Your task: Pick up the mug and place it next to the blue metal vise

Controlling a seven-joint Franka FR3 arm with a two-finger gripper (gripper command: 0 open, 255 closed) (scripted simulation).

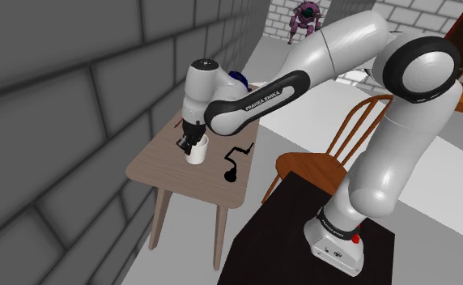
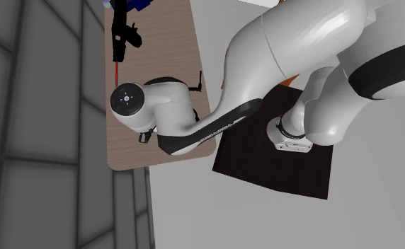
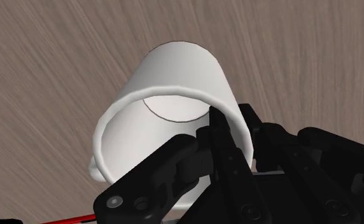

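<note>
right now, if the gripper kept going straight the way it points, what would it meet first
The white mug: the gripper is right at its rim. Beyond that, probably the mug's floor, then the wooden table.

The arm (image 1: 359,57) arches from lower right to the shoulder view's centre-left, hand pointing down. The gripper (image 1: 193,146) pinches the mug (image 3: 174,76) wall between its fingers (image 3: 216,130).

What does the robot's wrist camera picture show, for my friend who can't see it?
A white mug stands on a pale brown wood-grain table, seen close up from above so you look into it. The robot's two black fingers clasp the mug's side wall at the rim, one inside and one outside.
</note>
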